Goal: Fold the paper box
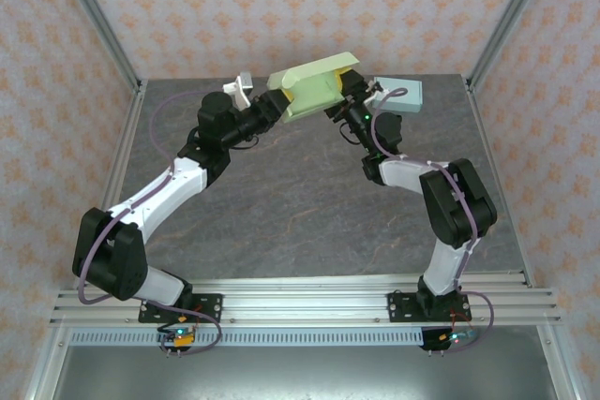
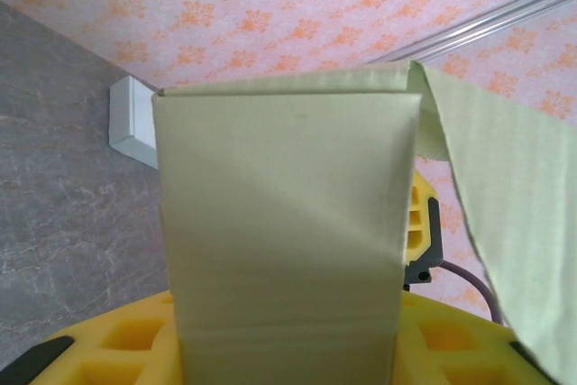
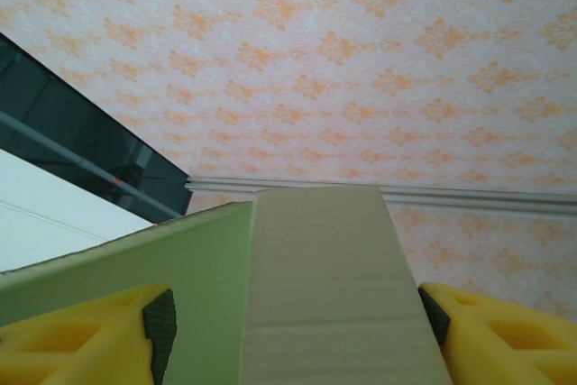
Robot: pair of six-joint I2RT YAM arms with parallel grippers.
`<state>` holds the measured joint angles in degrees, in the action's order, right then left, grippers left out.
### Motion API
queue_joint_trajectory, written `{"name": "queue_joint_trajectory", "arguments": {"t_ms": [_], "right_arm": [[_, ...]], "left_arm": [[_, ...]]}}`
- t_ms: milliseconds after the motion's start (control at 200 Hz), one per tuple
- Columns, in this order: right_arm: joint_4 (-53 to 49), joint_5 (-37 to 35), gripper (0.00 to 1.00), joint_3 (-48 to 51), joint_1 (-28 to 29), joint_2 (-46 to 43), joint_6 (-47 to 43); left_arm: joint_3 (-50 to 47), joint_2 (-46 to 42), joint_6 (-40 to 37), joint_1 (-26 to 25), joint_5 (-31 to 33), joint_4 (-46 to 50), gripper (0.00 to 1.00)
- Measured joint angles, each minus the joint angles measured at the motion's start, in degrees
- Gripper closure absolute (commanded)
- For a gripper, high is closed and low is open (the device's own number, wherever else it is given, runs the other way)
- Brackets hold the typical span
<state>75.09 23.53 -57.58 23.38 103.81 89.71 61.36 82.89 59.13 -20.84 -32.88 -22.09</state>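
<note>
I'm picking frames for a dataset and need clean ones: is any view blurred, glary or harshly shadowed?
Top external: evenly lit and sharp, no glare, shadows faint around the paper box. Left wrist: box very close to the lens, slightly soft, its face in shade. Right wrist: wallpaper crisp, the right gripper's fingers soft at the bottom edge.

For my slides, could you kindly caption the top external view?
Left gripper holds the green paper box above the table, right gripper at its other end.
</note>
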Motion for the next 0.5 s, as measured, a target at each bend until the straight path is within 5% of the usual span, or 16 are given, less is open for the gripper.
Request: {"name": "queue_joint_trajectory", "arguments": {"t_ms": [125, 200, 350, 501], "right_arm": [[-0.55, 0.13, 0.53, -2.64, 0.11, 1.42, 0.61], [-0.98, 0.24, 0.55, -3.15, 0.11, 2.01, 0.68], [-0.9, 0.87, 0.74, -3.34, 0.5, 3.76, -0.15], [-1.62, 1.57, 0.68, -3.23, 0.61, 3.98, -2.58]], "left_arm": [[-0.04, -0.02, 0.63, 0.0, 0.02, -1.38, 0.66], [-0.04, -0.17, 0.85, 0.0, 0.09, -1.86, 0.66], [-0.22, -0.85, 1.01, 0.0, 0.66, -1.38, 0.66], [-0.96, -0.94, 0.98, 0.26, 0.83, -0.39, 0.66]]}}
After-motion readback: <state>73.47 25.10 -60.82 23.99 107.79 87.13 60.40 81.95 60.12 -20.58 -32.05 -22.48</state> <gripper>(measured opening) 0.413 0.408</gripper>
